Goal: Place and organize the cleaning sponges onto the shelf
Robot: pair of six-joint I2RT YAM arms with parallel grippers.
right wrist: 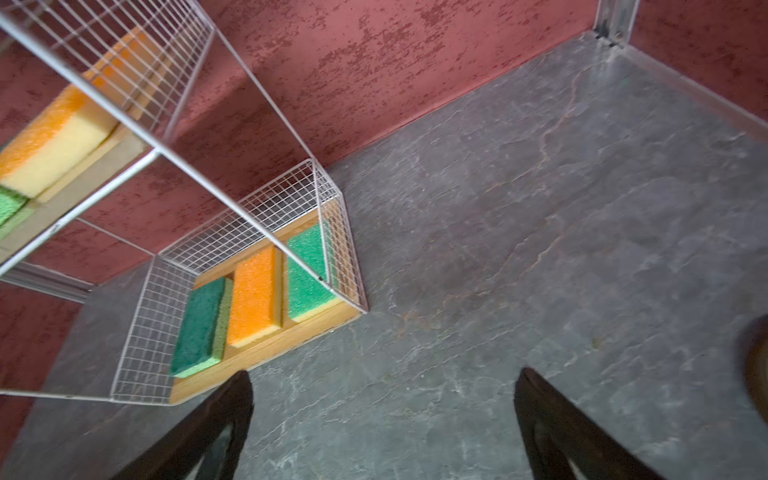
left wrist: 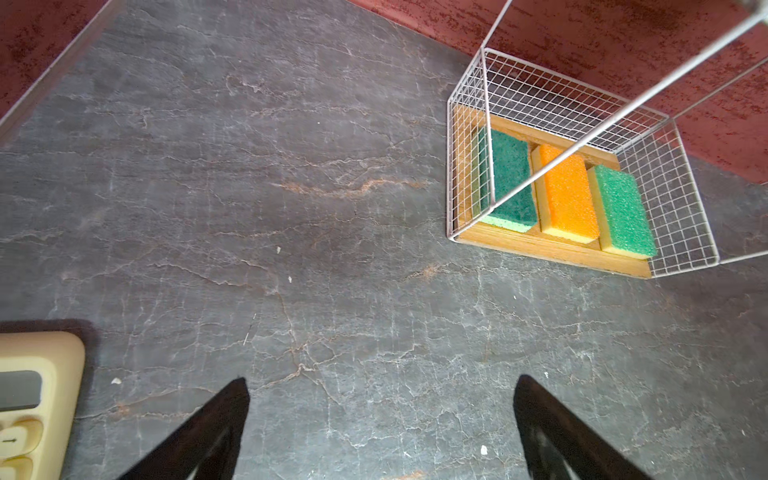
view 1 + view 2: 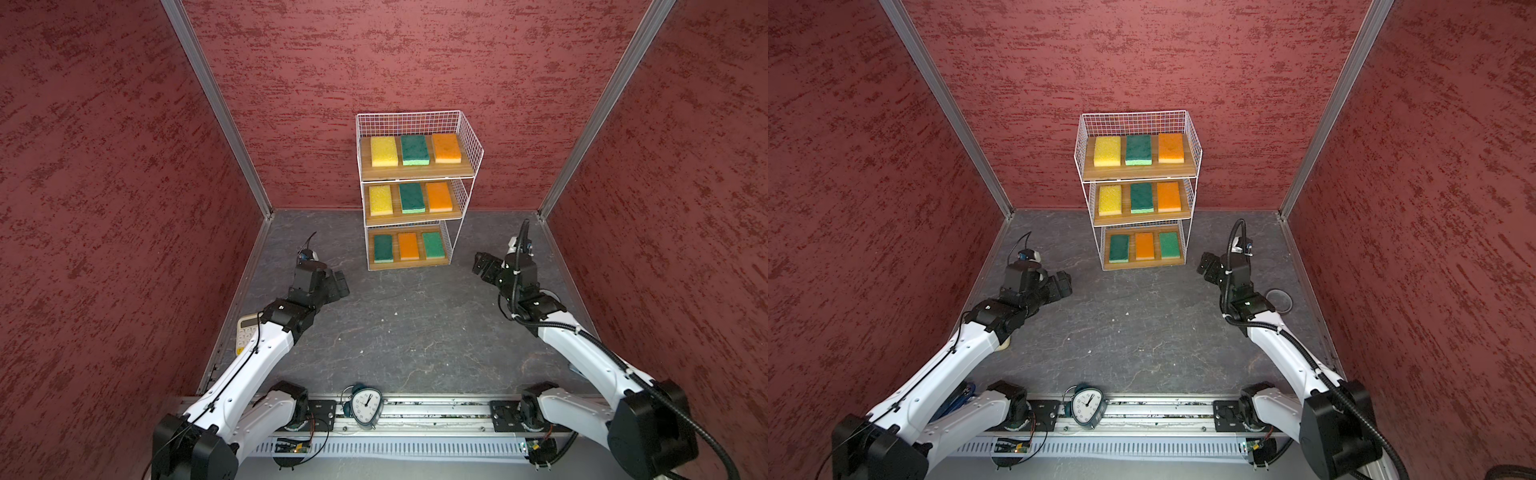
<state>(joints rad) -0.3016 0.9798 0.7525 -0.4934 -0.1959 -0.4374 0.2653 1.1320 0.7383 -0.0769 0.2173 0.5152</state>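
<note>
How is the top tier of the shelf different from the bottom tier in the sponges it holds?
The top tier holds a yellow sponge, top green sponge and top orange sponge, left to right; the bottom tier holds a left green sponge, middle orange sponge and right green sponge. Top has one green, bottom two and no yellow. Both hold three flat sponges, side by side.
</note>
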